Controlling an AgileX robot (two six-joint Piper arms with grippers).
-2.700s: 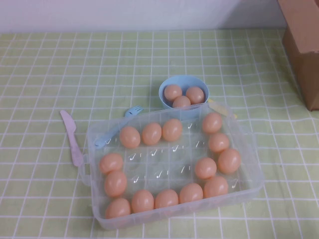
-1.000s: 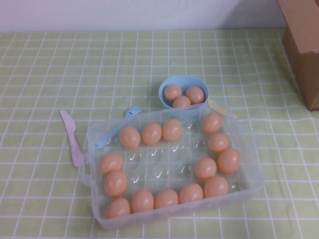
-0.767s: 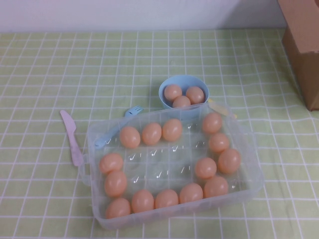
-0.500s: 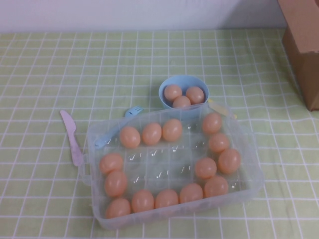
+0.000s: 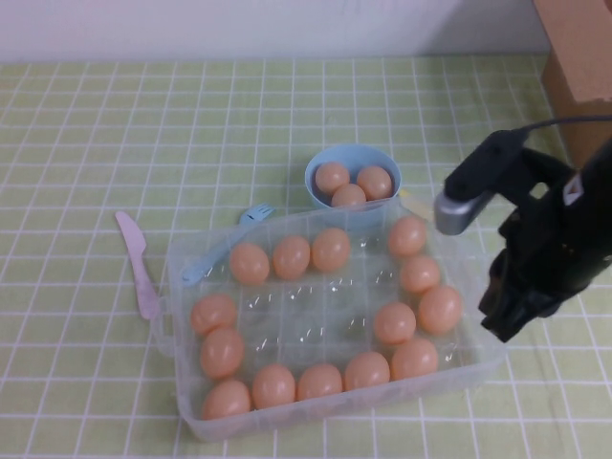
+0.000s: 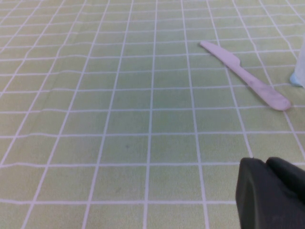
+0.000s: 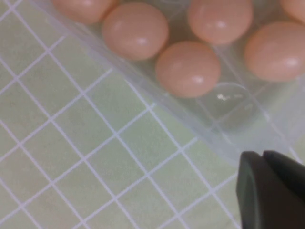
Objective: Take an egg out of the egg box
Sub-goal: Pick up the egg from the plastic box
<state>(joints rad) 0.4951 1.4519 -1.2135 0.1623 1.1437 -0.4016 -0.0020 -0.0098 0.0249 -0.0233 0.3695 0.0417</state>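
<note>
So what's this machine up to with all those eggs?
It is meant to take an egg out of the egg box. The right gripper hangs at the box's right edge, next to the eggs there, holding nothing yet. The left gripper sits off over bare tablecloth near a plastic knife. Three more eggs lie in a blue bowl behind the box.

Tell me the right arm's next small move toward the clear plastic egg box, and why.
Probably shift the right gripper leftward over the nearest egg, then descend. It hangs at the right edge of the clear plastic egg box, not above any egg yet, and its fingers look closed, so they should open first. The left gripper sits over bare cloth near the pale plastic knife.
</note>
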